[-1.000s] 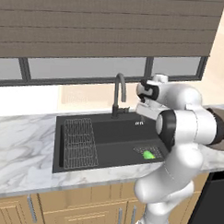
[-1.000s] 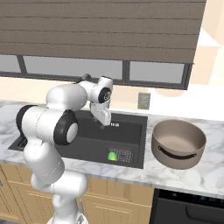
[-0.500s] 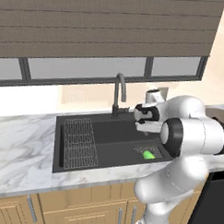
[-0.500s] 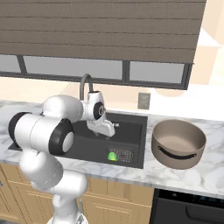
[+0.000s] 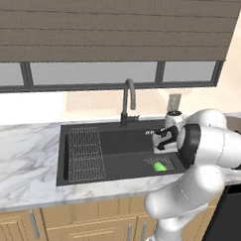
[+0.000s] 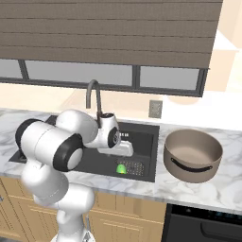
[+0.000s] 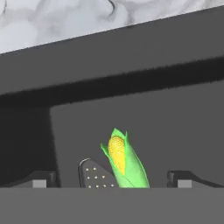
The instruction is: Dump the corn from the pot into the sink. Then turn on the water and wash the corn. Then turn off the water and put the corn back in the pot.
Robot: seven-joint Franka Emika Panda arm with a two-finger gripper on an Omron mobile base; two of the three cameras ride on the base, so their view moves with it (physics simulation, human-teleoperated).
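Note:
The corn [image 5: 160, 167] lies in its green husk at the right end of the black sink [image 5: 122, 153], by the square drain grate [image 5: 166, 163]. My gripper [image 5: 159, 146] hangs open some way above it, still above the basin. From the other side, the gripper [image 6: 128, 151] is over the corn [image 6: 121, 168], and the taupe pot [image 6: 193, 153] stands upright on the counter right of the sink [image 6: 142, 130]. In the hand view, the corn [image 7: 123, 163] shows its yellow kernels between my spread fingertips [image 7: 42, 180], untouched.
A dark curved faucet [image 5: 128, 100] rises behind the sink's middle. A wire rack [image 5: 84, 153] covers the basin's left part. Marble counter [image 5: 22, 153] stretches to the left. A wall outlet [image 6: 154, 108] sits behind the sink. A dark oven front [image 6: 203, 224] is below the pot.
The hand has come down from faucet height to above the right end of the basin, still some way over the corn. The jaws stayed open. Corn and pot have not moved.

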